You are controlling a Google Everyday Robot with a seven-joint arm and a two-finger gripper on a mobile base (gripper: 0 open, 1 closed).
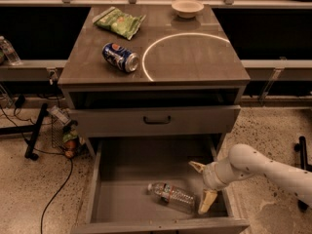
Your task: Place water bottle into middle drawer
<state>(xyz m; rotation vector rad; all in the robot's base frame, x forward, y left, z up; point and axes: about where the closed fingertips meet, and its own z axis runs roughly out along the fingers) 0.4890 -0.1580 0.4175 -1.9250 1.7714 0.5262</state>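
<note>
The grey cabinet (156,77) stands in the middle of the view, and everything here is placed against it. Its middle drawer (127,172) is pulled out from the cabinet's lower front, showing a flat grey floor with thin low side walls. The water bottle (171,197) lies on its side on that floor, towards the drawer's front right part, with its white cap pointing left and slightly back towards the cabinet. The gripper (203,184) hangs inside the drawer at its right side, just right of the bottle; its two pale fingers are spread wide apart and hold nothing, one finger (197,166) higher and nearer the cabinet, the other reaching down just beside the bottle's base end. Whether that lower finger touches the bottle cannot be told. The white arm (265,165) comes in from the right of the cabinet. Above the open drawer is a closed drawer front with a black handle (157,120). On the cabinet's top lie a blue Pepsi can (121,57) on its side at the left, a green snack bag (120,22) at the back left, and a pale bowl (187,7) at the back right.
</note>
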